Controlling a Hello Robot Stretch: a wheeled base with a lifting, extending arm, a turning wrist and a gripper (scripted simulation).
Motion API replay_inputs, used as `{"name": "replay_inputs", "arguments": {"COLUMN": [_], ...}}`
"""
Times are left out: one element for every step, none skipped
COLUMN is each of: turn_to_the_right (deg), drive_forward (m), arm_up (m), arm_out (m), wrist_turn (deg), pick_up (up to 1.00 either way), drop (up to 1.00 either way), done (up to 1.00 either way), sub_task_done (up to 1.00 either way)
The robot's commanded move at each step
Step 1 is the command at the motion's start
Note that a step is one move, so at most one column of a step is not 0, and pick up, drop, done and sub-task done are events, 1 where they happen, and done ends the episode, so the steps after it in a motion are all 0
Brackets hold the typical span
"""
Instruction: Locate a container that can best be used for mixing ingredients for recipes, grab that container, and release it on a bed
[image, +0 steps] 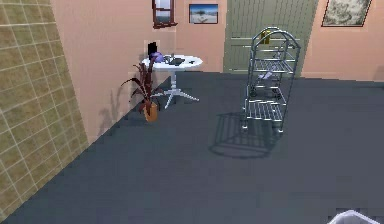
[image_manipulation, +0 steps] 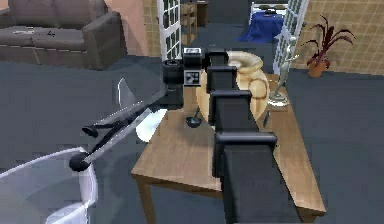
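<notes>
A clear, pale bowl (image_manipulation: 35, 190) hangs at the arm side view's lower left, above the dark floor. Its rim meets the tips of the thin fingers of my gripper (image_manipulation: 95, 140), so the gripper holds the bowl. A pale rim that may be the same bowl (image: 355, 215) shows at the forward view's bottom right edge. The dark arm (image_manipulation: 235, 140) reaches out over a wooden table (image_manipulation: 180, 160), with its white marker squares (image_manipulation: 177, 73) at the far end.
On the wooden table stand a tan vase (image_manipulation: 246, 75), a silver figurine (image_manipulation: 277, 95) and a small dark thing (image_manipulation: 193, 122). A grey sofa (image_manipulation: 60, 35) and a potted plant (image_manipulation: 322, 45) lie beyond. Ahead are a round white table (image: 172, 63), a plant (image: 146, 92) and a metal rack (image: 270, 85).
</notes>
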Motion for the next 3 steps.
{"name": "replay_inputs", "arguments": {"turn_to_the_right": [0.0, 0.0, -45.0], "drive_forward": [0.00, 0.00, 0.00], "arm_up": [0.00, 0.00, 0.00], "arm_out": [0.00, -0.26, 0.00], "wrist_turn": [-27.0, 0.0, 0.0], "pick_up": [0.00, 0.00, 0.00], "drop": [0.00, 0.00, 0.00], "done": [0.00, 0.00, 0.00], "sub_task_done": [0.00, 0.00, 0.00]}}
